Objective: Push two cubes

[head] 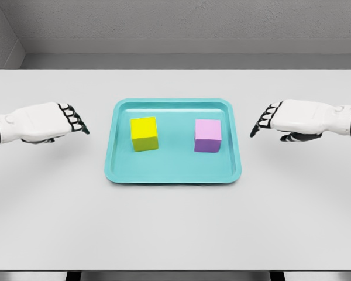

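A yellow cube (pixel 144 133) sits in the left half of a teal tray (pixel 172 174) at the table's middle. A pink cube (pixel 207 136) sits in the tray's right half, level with the yellow one and a cube's width apart from it. My left hand (pixel 75 120) hovers left of the tray, fingers extended toward it and holding nothing. My right hand (pixel 264 120) mirrors it on the right side, fingers extended toward the tray, also holding nothing. Neither hand touches the tray or a cube.
The tray rests on a white table (pixel 175 228) whose front edge runs along the bottom of the view. A grey wall stands behind the table's far edge.
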Available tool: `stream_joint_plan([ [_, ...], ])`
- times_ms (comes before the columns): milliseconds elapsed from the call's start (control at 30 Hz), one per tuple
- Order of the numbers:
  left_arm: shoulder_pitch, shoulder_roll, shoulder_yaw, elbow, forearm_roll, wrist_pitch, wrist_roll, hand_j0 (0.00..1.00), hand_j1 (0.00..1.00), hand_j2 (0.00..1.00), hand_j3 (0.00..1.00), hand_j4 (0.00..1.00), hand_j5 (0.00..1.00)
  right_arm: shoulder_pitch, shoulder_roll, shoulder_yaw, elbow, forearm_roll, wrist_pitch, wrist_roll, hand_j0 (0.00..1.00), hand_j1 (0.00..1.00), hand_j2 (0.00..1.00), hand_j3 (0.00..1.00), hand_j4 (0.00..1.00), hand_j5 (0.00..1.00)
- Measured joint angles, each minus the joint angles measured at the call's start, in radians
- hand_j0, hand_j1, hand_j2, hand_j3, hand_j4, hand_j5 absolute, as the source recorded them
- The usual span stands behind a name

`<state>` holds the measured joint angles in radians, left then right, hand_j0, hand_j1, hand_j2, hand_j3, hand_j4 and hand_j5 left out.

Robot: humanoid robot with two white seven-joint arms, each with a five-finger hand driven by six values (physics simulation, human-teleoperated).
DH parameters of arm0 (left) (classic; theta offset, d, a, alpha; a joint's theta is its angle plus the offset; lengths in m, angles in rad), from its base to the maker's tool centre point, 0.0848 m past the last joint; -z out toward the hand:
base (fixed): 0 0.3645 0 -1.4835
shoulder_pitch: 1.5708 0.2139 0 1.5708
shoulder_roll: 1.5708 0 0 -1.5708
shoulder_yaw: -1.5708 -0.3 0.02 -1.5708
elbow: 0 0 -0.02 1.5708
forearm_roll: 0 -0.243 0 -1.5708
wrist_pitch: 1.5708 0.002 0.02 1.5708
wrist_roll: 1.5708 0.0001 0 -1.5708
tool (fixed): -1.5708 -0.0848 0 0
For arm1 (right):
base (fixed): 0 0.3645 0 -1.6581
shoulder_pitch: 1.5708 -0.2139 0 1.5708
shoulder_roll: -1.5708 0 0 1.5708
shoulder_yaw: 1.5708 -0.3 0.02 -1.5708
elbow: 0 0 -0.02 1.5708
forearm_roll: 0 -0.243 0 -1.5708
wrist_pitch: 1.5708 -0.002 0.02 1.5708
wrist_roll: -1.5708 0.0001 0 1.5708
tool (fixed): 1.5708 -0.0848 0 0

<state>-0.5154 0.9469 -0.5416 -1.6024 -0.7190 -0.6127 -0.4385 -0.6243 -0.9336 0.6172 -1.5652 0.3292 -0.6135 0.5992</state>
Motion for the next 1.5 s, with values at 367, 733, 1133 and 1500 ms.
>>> stream_joint_plan([
  [367,-0.078,-0.038,-0.037,0.027,-0.007,0.001,-0.002,0.80,0.80,0.80,0.80,0.80,0.80,-0.003,0.131,0.001,0.126,0.036,0.000,0.001,0.72,0.72,0.72,0.72,0.72,0.72],
  [733,-0.143,-0.118,-0.114,0.079,-0.032,0.000,-0.010,0.80,0.80,0.80,0.80,0.80,0.80,-0.008,0.208,0.001,0.166,0.079,0.000,0.001,0.71,0.71,0.71,0.71,0.71,0.71],
  [1133,-0.146,-0.161,-0.138,0.082,-0.030,0.000,-0.031,0.81,0.81,0.81,0.81,0.81,0.81,-0.009,0.254,-0.004,0.175,0.104,0.003,-0.005,0.69,0.69,0.69,0.69,0.69,0.69],
  [1500,-0.146,-0.194,-0.139,0.079,-0.030,0.000,-0.051,0.81,0.81,0.81,0.81,0.81,0.81,-0.012,0.286,-0.007,0.204,0.083,0.017,-0.006,0.69,0.69,0.69,0.69,0.69,0.69],
])
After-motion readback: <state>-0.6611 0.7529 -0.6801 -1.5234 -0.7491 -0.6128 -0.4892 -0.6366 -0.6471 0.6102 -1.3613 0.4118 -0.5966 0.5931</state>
